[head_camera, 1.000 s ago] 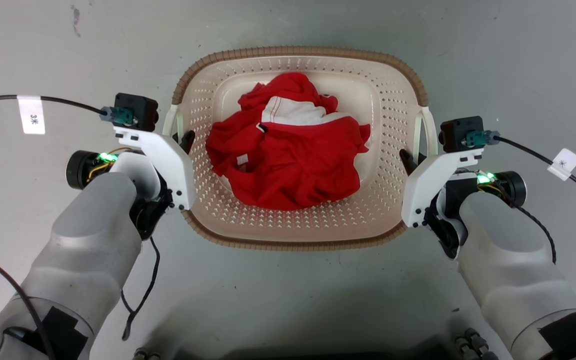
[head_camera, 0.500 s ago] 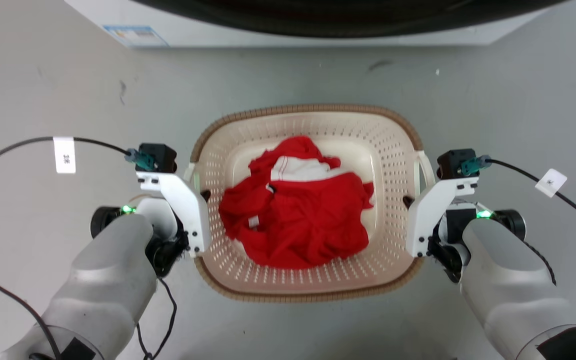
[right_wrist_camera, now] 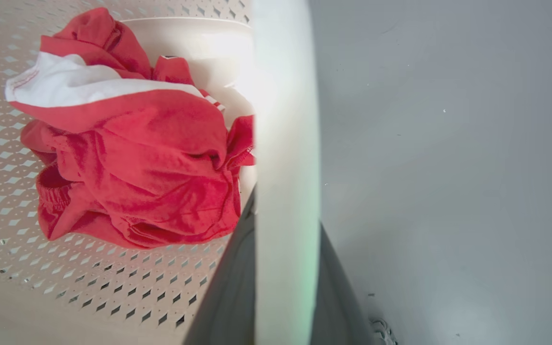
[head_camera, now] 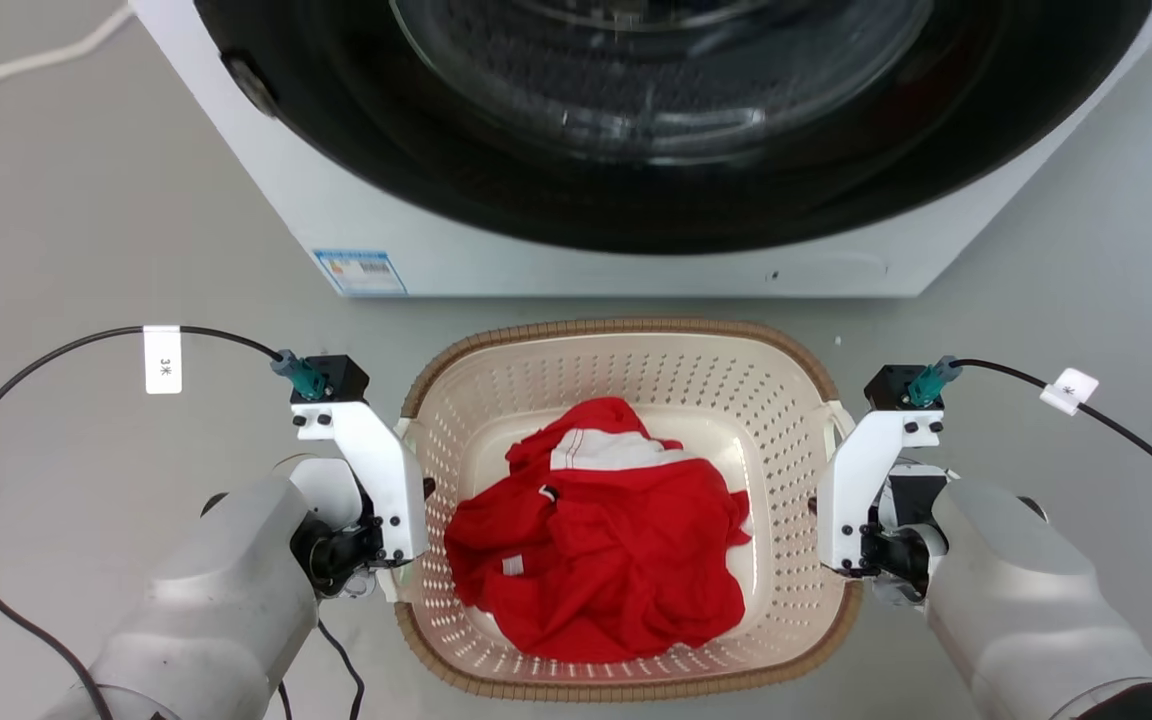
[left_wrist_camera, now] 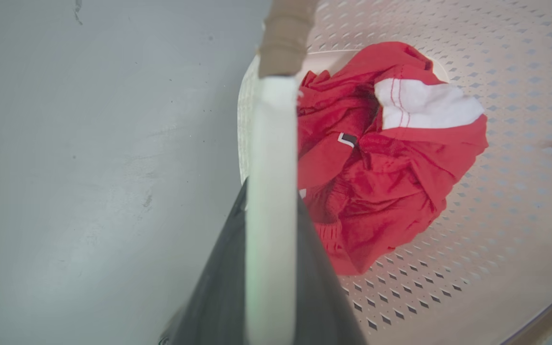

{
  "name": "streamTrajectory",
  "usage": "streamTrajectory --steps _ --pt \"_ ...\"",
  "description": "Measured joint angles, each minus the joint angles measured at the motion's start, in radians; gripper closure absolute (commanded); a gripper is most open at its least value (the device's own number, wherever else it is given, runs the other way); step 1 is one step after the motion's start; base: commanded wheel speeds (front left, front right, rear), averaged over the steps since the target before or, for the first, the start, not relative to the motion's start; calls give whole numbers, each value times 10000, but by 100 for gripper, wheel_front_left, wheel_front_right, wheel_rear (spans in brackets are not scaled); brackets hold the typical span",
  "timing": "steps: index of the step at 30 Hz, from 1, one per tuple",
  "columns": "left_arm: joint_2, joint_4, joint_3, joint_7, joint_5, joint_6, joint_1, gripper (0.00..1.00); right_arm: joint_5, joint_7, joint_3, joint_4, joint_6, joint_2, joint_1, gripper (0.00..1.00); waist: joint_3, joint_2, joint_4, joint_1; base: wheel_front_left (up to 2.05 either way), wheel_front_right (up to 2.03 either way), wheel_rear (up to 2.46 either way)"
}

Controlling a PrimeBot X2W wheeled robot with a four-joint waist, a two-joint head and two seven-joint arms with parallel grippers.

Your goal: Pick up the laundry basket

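The laundry basket (head_camera: 626, 332), cream with perforated walls and a brown woven-look rim, sits between my two arms. A crumpled red and white garment (head_camera: 596, 545) lies in it. My left gripper (head_camera: 414, 497) is shut on the basket's white left handle (left_wrist_camera: 270, 143); in the left wrist view its dark fingers (left_wrist_camera: 218, 278) hug both sides of that handle. On the opposite side my right gripper (head_camera: 822, 500) is shut on the white right handle (right_wrist_camera: 285, 120), which its dark fingers (right_wrist_camera: 230, 287) flank. Basket wall (right_wrist_camera: 65, 282) and garment (right_wrist_camera: 137, 158) fill the space beside it.
A white front-loading washing machine (head_camera: 406, 215) with a dark round door (head_camera: 656, 90) stands just beyond the basket. Black cables with white tags (head_camera: 163, 360) loop out from both wrists. Grey floor (head_camera: 66, 200) spreads on both sides.
The whole head picture has shifted: the washing machine has come into view and the basket sits lower in the frame. Both grippers stay on the handles.
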Motion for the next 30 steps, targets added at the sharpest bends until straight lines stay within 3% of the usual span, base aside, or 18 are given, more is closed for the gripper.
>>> streamTrajectory --steps 16,30 --pt "-12 359 -397 1488 -882 -2 151 100 428 2713 -709 48 0 -46 298 100 -2012 0 -134 0 0 0 0" --pt "-242 571 -589 1739 -1352 -2 1068 100 -38 3164 -1168 73 0 -46 1091 100 -3203 0 -126 0 0 0 0"
